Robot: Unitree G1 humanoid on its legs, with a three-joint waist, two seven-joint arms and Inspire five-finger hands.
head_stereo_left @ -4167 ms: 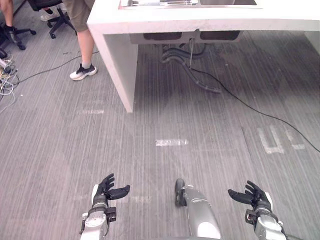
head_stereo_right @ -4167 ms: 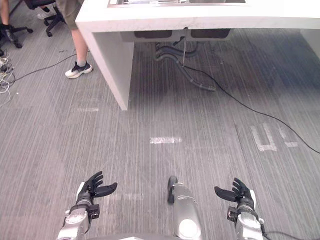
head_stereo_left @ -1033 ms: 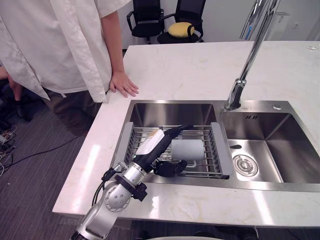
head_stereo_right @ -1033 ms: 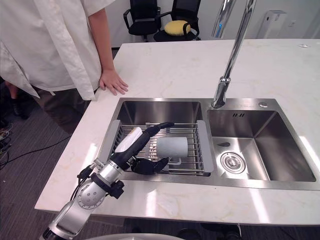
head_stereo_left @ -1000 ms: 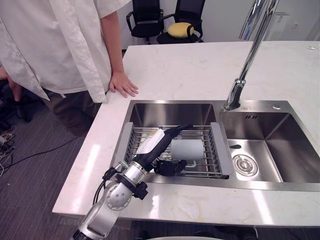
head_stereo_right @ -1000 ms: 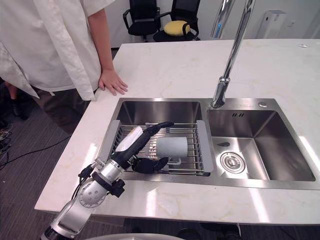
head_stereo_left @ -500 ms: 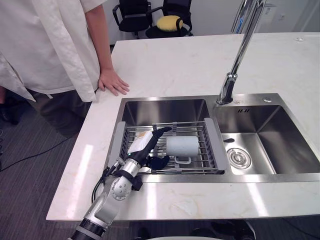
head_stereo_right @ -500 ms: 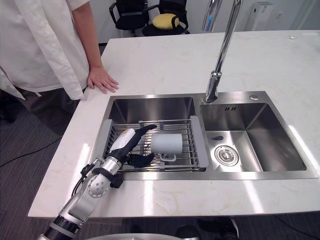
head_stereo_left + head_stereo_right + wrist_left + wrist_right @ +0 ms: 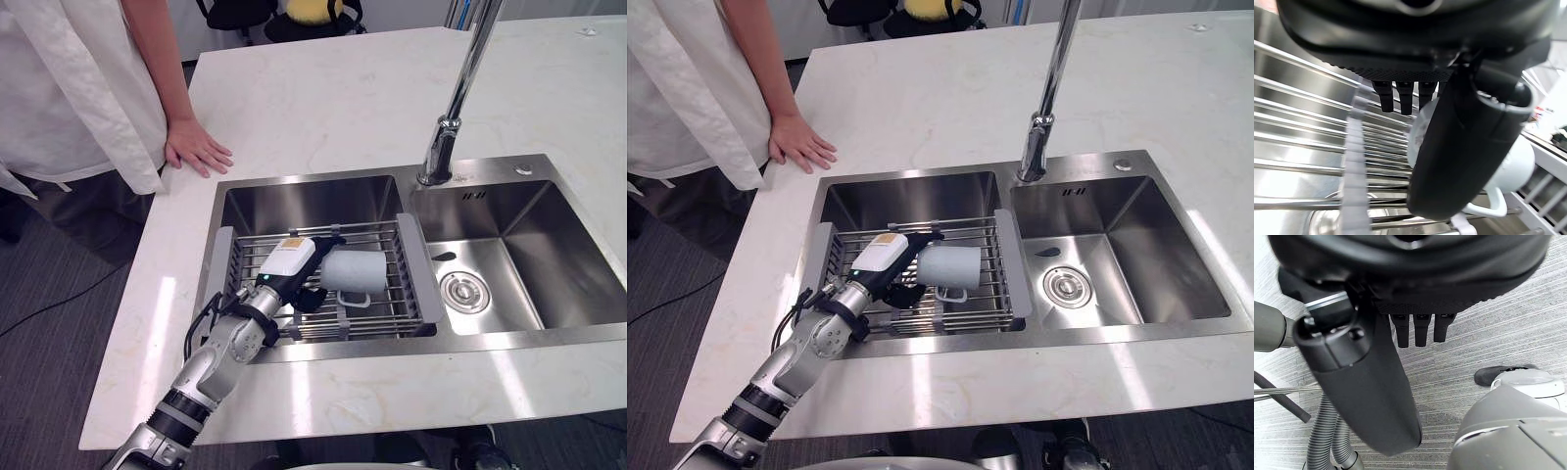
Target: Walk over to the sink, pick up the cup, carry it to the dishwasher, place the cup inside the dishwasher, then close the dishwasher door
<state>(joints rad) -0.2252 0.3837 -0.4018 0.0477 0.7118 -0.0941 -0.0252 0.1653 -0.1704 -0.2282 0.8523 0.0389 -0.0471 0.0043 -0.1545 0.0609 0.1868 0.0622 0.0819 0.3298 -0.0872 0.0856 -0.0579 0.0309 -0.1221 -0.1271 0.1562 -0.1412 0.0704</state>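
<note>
Left hand (image 9: 290,268): reaching over rack (image 9: 412,279) in sink (image 9: 313,201), fingers straight, close together, just beside lying cup (image 9: 355,271). Right hand (image 9: 1410,274): hanging straight-fingered above floor (image 9: 1488,342).

White marble counter (image 9: 323,98), fitted with a two-basin steel sink (image 9: 563,259). A wire rack (image 9: 397,305) is laid across the left basin, and a pale cup (image 9: 358,269) is laid on its side on it. A tall tap (image 9: 443,157) is mounted behind the basins. A person's hand (image 9: 196,152) is rested flat near the counter's left edge.
</note>
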